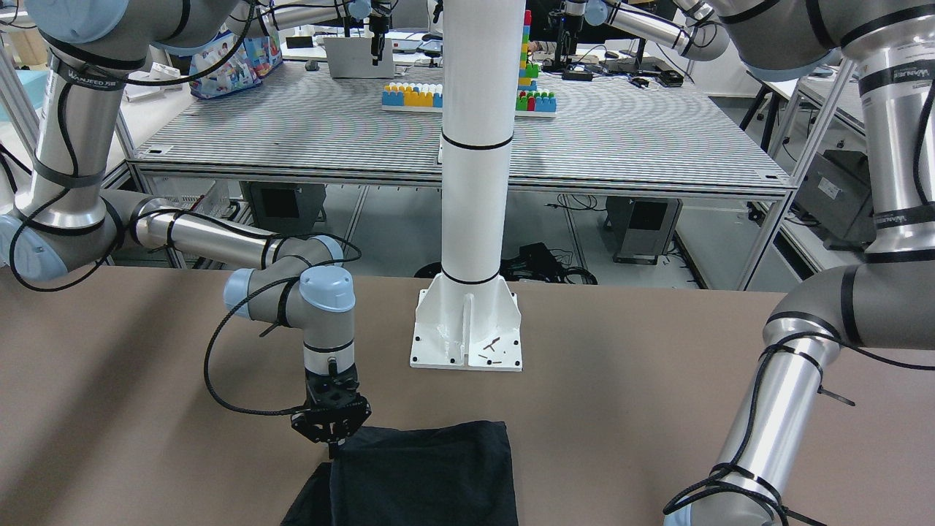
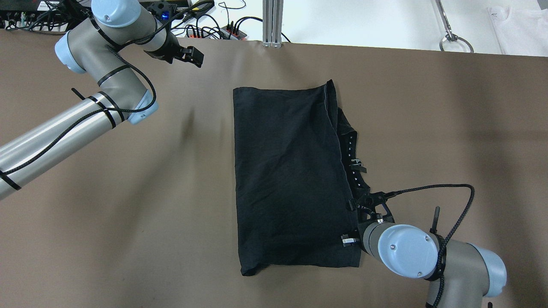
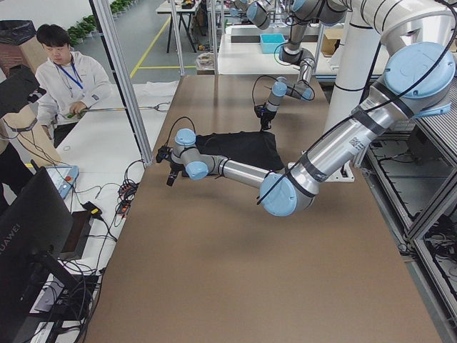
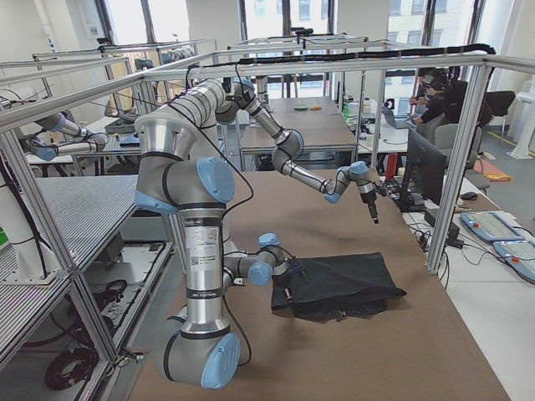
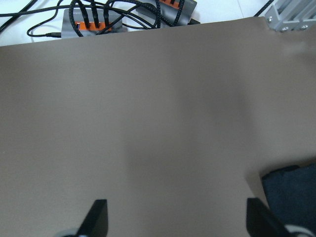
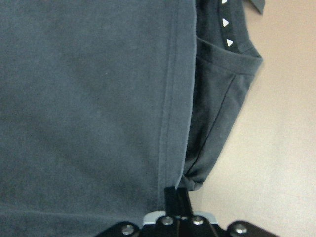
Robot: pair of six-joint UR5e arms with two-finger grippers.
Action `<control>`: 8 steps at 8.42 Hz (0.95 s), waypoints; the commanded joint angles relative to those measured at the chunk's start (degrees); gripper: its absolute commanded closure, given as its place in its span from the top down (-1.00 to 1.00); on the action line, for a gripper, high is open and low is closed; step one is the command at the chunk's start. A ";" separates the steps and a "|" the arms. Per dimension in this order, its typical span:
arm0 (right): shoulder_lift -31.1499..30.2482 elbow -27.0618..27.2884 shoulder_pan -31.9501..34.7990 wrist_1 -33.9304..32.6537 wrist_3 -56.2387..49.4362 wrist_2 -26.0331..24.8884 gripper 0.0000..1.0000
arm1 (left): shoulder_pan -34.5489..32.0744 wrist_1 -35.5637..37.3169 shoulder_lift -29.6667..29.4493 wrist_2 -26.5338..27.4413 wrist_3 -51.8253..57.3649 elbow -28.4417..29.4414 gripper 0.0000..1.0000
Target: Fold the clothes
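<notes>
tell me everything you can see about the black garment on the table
The black garment is soft, matte fabric, folded into a rough rectangle, lying flat and lightly wrinkled on the brown table. A stitched hem edges its top layer; a lower layer sticks out beneath on the robot's right, with a trim of small white triangles. The right gripper is shut on the hem edge near the corner on the robot's side. Nothing else touches it.
</notes>
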 commanded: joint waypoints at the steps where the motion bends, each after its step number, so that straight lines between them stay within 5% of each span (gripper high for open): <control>1: -0.78 -0.43 -0.21 3.74 2.39 0.05 0.86 | 0.01 0.00 -0.09 0.00 -0.02 0.00 1.00; 4: 2.47 -0.43 2.59 4.62 4.30 0.40 0.88 | 0.01 0.09 -0.09 -0.17 -3.25 -1.57 1.00; 6: 6.77 -0.69 4.79 4.54 11.07 0.40 0.88 | 4.19 0.09 3.40 0.17 -16.83 -9.70 1.00; 8: 8.89 -0.69 6.37 4.63 15.73 0.40 0.88 | 12.79 0.09 10.07 7.17 -26.61 -19.11 1.00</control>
